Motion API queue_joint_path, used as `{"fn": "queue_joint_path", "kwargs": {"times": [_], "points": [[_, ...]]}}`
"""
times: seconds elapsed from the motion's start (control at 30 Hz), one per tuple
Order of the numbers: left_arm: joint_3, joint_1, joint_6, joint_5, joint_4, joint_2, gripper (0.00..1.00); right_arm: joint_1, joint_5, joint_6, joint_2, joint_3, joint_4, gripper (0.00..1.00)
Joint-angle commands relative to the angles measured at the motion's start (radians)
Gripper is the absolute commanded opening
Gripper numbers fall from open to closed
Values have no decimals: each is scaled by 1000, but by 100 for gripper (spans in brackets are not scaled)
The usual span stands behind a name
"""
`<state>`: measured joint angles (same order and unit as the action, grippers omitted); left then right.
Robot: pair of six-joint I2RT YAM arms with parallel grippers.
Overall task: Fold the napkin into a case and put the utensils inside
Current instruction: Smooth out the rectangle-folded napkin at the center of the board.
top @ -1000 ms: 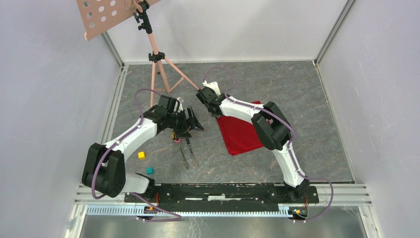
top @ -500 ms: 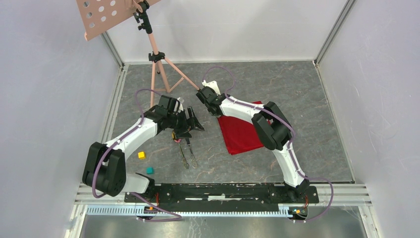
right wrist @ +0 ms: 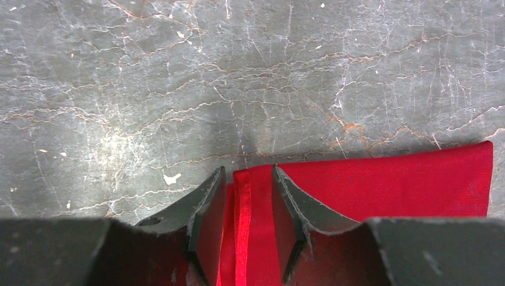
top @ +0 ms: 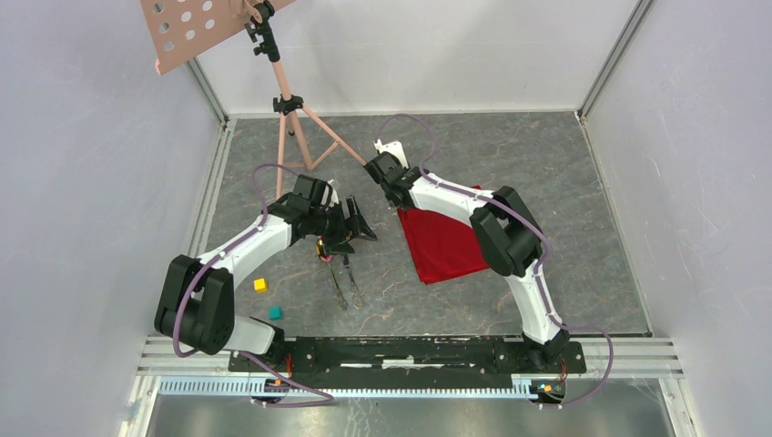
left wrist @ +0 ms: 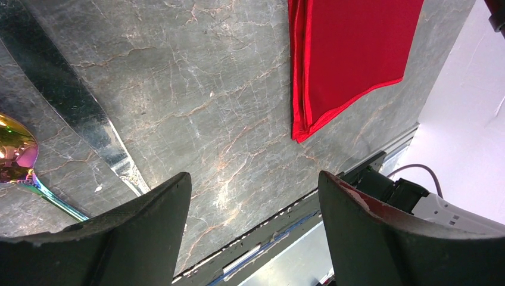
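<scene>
Presently, the grey marble-patterned table is seen from above, enclosed by pale walls, with a pink music stand set on its tripod at the far left. The napkin is found lying flat just right of centre, folded into a layered red rectangle and partly hidden under the right arm. Its stacked edges are seen along one side in the left wrist view. The right gripper is held just above the napkin's far-left corner. Its jaws are parted only narrowly, and a strip of the folded edge is straddled between them. The cloth is seen lying flat there, and a firm pinch cannot be confirmed. The left gripper is held above bare table to the left of the napkin. Its jaws are spread wide, and nothing is held between them. The utensils are recorded lying on the table just near of the left gripper, well apart from the napkin and outside it. In the left wrist view, a spoon with an iridescent gold bowl is noted beside a flat shiny blade. Which other pieces are present cannot be made out from above. A yellow block and a teal block are logged nearer the left arm's base, apart from the cutlery.
</scene>
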<state>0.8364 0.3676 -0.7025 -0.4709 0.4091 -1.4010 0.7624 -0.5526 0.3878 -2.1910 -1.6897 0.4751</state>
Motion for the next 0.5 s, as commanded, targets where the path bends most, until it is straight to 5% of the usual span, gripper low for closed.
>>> {"fn": "queue_joint_path", "kwargs": {"times": [0.0, 0.47], "points": [[4, -3, -16, -19, -34, -6, 85, -12, 5, -7, 16, -28, -15, 39], [7, -3, -13, -15, -32, -13, 85, -15, 35, -4, -48, -27, -33, 37]]}}
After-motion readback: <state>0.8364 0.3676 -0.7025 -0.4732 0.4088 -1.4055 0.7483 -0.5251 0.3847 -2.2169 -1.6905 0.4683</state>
